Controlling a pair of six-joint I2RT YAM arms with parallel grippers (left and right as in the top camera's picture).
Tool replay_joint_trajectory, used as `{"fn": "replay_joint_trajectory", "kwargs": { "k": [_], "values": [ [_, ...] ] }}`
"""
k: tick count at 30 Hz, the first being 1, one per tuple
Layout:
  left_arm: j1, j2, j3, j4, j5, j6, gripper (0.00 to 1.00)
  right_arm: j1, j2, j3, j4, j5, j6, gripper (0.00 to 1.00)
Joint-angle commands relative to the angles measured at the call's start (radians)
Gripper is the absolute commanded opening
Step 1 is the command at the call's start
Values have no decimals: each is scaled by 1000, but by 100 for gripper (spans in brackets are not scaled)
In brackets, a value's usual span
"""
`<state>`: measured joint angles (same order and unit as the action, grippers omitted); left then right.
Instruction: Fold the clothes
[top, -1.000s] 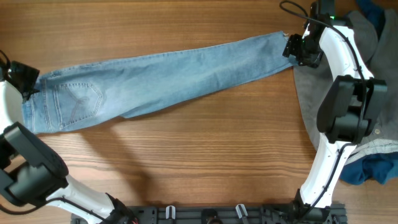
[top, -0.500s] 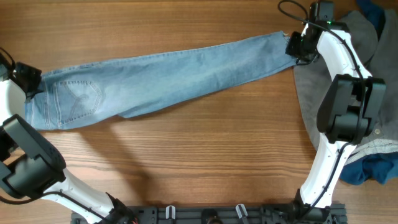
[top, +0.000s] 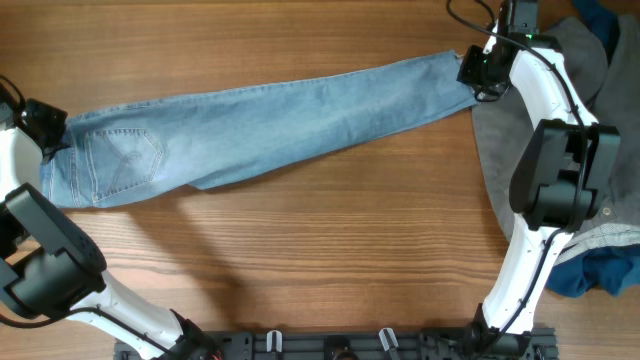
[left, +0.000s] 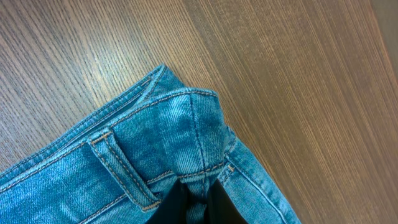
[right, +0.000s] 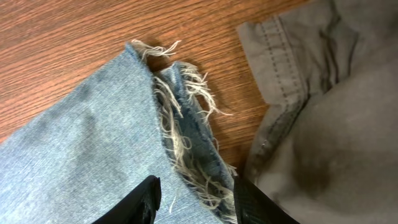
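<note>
- Spanning much of the wooden table (top: 330, 260), the jeans (top: 280, 120) lay flat in one long slanting band. The waistband (left: 174, 118) sat at the left edge and the frayed hem (right: 186, 93) at the upper right, a layout that seemed meant for an end-to-end fold.
- A grey garment (top: 495, 160) and a dark blue garment (top: 600, 275) were heaped at the right edge. The grey one lay just beside the hem, probably waiting its turn.
- The left tool (left: 196, 196) was clamped on the waistband corner, pinching a raised ridge of denim near a belt loop (left: 124, 168), apparently to anchor or lift that end.
- The right tool (right: 196, 199) had its jaws apart, one on each side of the frayed hem and gripping nothing, likely placed to take hold of it.
</note>
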<state>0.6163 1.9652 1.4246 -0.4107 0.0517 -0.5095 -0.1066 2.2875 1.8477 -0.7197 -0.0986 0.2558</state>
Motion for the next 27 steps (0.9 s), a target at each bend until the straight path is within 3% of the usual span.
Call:
{"fn": "replay_joint_trajectory", "kwargs": {
  "k": [1,6,7,9,10,16,19,22,27],
  "values": [
    [1,11,14,6,-3,8,9,3,45,-11,1,-32,-21,44],
    [1,11,14,0,-4,8,9,3,90,-11,-10,-25,-19,41],
    [1,11,14,-1,-3,8,9,3,92,-11,-17,-24,-19,34],
    [1,11,14,0,-4,8,8,3,91,-11,-29,3,-19,4],
    [1,11,15,1,-4,8,4,2,89,-10,-44,34,-15,4],
    [1,11,14,43,-31,8,4,-27,37,-10,-114,168,48,4],
    [2,11,15,114,-73,8,4,-59,16,-10,-166,273,148,4],
    [-3,11,15,189,-72,4,4,-93,16,-10,-153,189,116,4],
    [-14,12,14,187,-80,5,4,-93,16,-8,-61,86,122,4]
  ]
}}
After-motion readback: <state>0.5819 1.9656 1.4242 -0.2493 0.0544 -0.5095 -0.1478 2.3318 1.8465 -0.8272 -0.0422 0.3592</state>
